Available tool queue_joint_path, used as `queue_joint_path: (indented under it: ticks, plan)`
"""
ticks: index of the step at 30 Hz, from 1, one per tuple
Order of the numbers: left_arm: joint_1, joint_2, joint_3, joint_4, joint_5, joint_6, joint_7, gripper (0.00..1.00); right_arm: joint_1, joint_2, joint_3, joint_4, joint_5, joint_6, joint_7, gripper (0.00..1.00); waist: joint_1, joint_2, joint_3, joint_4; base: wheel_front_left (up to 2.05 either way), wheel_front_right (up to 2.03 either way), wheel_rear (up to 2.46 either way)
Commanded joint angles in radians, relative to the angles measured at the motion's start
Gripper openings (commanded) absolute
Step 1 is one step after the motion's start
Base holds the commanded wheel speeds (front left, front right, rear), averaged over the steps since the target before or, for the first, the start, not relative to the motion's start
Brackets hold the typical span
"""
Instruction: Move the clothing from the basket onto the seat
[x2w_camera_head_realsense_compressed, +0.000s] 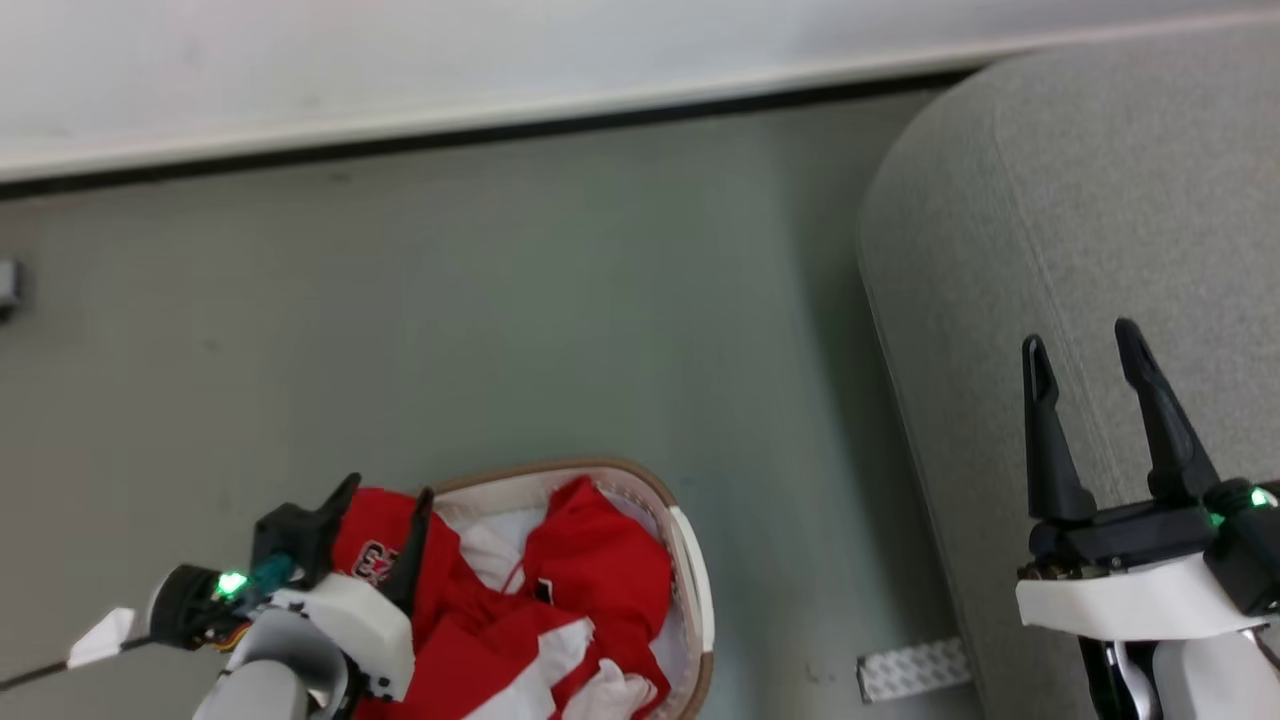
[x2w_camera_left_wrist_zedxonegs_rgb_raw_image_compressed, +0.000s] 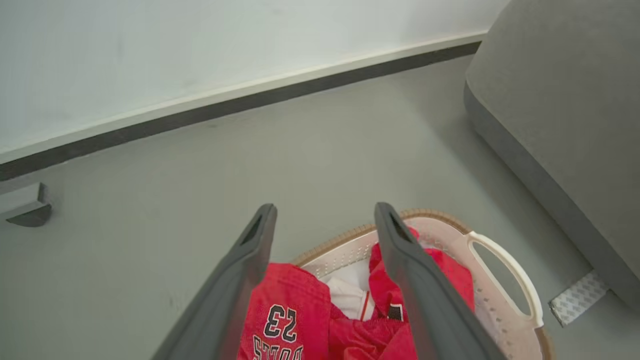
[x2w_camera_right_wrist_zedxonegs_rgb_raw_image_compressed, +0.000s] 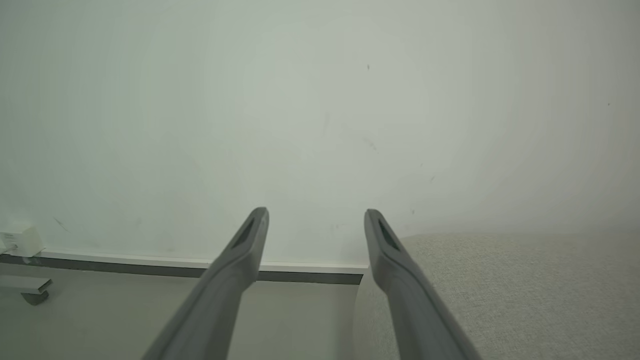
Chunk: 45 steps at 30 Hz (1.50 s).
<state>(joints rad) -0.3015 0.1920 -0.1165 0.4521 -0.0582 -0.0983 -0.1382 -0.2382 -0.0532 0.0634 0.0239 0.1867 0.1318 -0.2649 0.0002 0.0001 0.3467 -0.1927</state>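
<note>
Left gripper: Your left gripper (x2w_camera_head_realsense_compressed: 389, 488) hung over the left part of the basket (x2w_camera_head_realsense_compressed: 694, 566). Its fingers were spread wide, with nothing between them.
Right gripper: Your right gripper (x2w_camera_head_realsense_compressed: 1082, 338) stood above the seat (x2w_camera_head_realsense_compressed: 1100, 200). Its fingers were well parted and it held nothing.
Clothing: The clothing (x2w_camera_head_realsense_compressed: 600, 570) lay crumpled inside the basket, in red folds with white bands. In the left wrist view, the "23" lettering (x2w_camera_left_wrist_zedxonegs_rgb_raw_image_compressed: 280, 322) faced up between the two left fingers.
Basket and seat: The basket stood on the floor (x2w_camera_head_realsense_compressed: 600, 300) to the left of the seat and apart from it. A strip of tape (x2w_camera_head_realsense_compressed: 912, 668) lay on the floor between them.
Direction from jaws: The clothing lay directly below the left fingers and a little ahead of them. You could not tell whether the fingertips touched the fabric.
Long axis: The heap showed no clear long axis, so you probably needed no turn of the wrist to line up on it.
Nearer arm: The left arm was much the nearer. The right gripper was well apart from the basket, across the bare floor.
Coming move (judgement): You would probably lower the left gripper, close it on the numbered fold, lift, and carry it to the right onto the seat.
</note>
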Motion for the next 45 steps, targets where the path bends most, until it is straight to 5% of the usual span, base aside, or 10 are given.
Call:
queue_joint_path:
  ticks: [1, 16, 26, 35, 36, 37, 38, 39, 45]
  plan:
    - [-0.036, 0.016, -0.025, 0.048, 0.010, -0.013, 0.022, 1.00, -0.031, 0.003, -0.001, -0.012, 0.016, -0.002, 0.001, 1.00, -0.0002, -0.0001, 0.093, -0.046, 0.00, 0.00, 0.00]
    - [-0.230, 0.077, -0.296, 0.395, -0.132, -0.031, 0.155, 1.00, -0.093, 0.003, -0.015, -0.040, 0.108, -0.002, 0.001, 1.00, -0.0002, -0.0001, 0.278, -0.143, 0.00, 0.00, 0.00]
    - [-0.306, 0.163, -0.442, 0.493, -0.249, -0.031, 0.309, 1.00, -0.110, 0.003, -0.009, -0.050, 0.154, -0.002, 0.001, 1.00, -0.0002, -0.0001, 0.376, -0.189, 0.00, 0.00, 0.00]
    - [-0.369, 0.182, -0.508, 0.576, -0.349, -0.031, 0.437, 1.00, -0.133, 0.003, -0.004, -0.053, 0.178, -0.002, 0.001, 1.00, -0.0002, -0.0001, 0.451, -0.193, 0.00, 0.00, 0.00]
    - [-0.375, 0.179, -0.512, 0.583, -0.356, -0.031, 0.439, 0.95, -0.135, 0.003, -0.005, -0.053, 0.180, -0.002, 0.001, 1.00, -0.0002, -0.0001, 0.454, -0.193, 0.00, 0.00, 0.00]
    - [-0.383, 0.174, -0.518, 0.589, -0.363, -0.031, 0.440, 0.46, -0.136, 0.003, -0.005, -0.052, 0.180, -0.002, 0.001, 1.00, -0.0002, -0.0001, 0.456, -0.192, 0.00, 0.00, 0.00]
    - [-0.390, 0.168, -0.523, 0.592, -0.371, -0.031, 0.438, 0.09, -0.137, 0.003, -0.005, -0.052, 0.181, -0.002, 0.001, 1.00, -0.0002, -0.0001, 0.458, -0.191, 0.00, 0.00, 0.00]
    - [-0.395, 0.162, -0.526, 0.594, -0.377, -0.031, 0.433, 0.00, -0.139, 0.003, -0.004, -0.051, 0.181, -0.002, 0.001, 1.00, -0.0002, -0.0001, 0.458, -0.189, 0.00, 0.00, 0.00]
    - [-0.403, 0.140, -0.537, 0.603, -0.420, -0.031, 0.369, 0.00, -0.146, 0.003, -0.015, -0.033, 0.171, -0.002, 0.001, 1.00, -0.0002, -0.0001, 0.415, -0.170, 0.00, 0.00, 0.00]
